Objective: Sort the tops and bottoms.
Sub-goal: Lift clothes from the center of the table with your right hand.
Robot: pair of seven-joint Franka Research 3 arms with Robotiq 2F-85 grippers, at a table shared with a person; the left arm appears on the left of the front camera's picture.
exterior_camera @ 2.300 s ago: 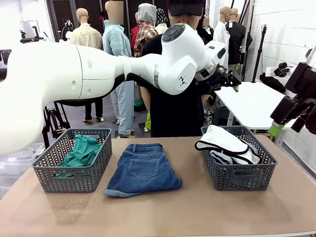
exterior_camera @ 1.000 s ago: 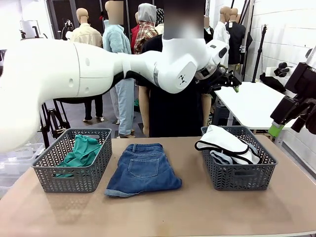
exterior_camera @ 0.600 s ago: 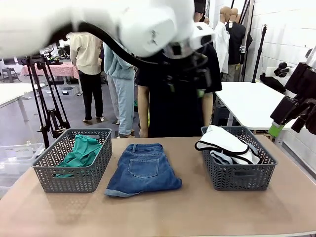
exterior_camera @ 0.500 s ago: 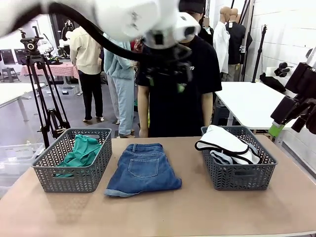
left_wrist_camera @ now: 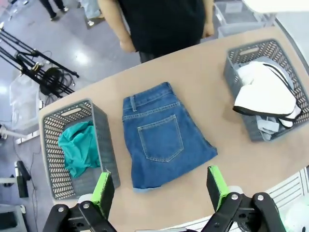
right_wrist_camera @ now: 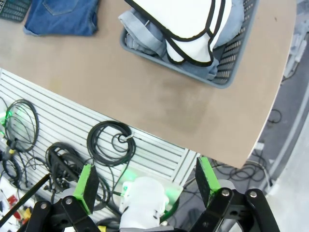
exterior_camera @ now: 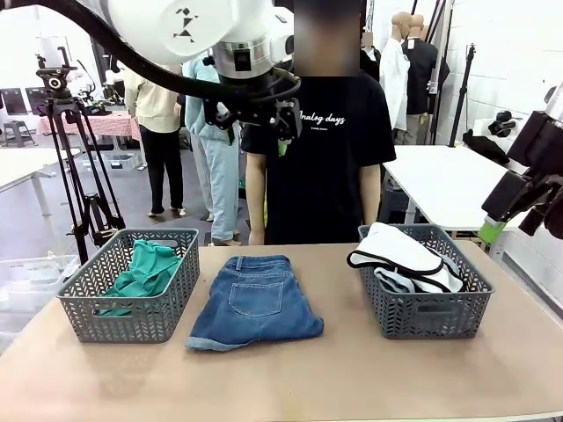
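The teal-green top (exterior_camera: pixel 145 268) (left_wrist_camera: pixel 77 147) lies in the left grey basket (exterior_camera: pixel 132 318). Mid-blue denim shorts (exterior_camera: pixel 255 299) (left_wrist_camera: pixel 161 137) lie flat on the table between the baskets, back pocket up. White shorts with black trim (exterior_camera: pixel 396 251) (right_wrist_camera: pixel 188 24) sit on faded grey-blue denim (exterior_camera: pixel 391 280) (right_wrist_camera: pixel 145 36) in the right basket (exterior_camera: pixel 427 318). My left gripper (exterior_camera: pixel 249 123) (left_wrist_camera: pixel 159 188) hangs open high above the denim shorts, holding nothing. My right gripper (exterior_camera: pixel 506 220) (right_wrist_camera: pixel 146 182) stands open off the table's right side, also holding nothing.
A person in a black T-shirt (exterior_camera: pixel 330 158) stands at the far edge, hands down. A tripod (exterior_camera: pixel 79 158) is behind the left basket and a white table (exterior_camera: pixel 449 180) behind the right one. Cables (right_wrist_camera: pixel 111 142) hang below the table's near edge.
My left arm has swung from across the person's front, up and to the left, so the gripper now hangs over the denim shorts. The right arm and the garments have not moved.
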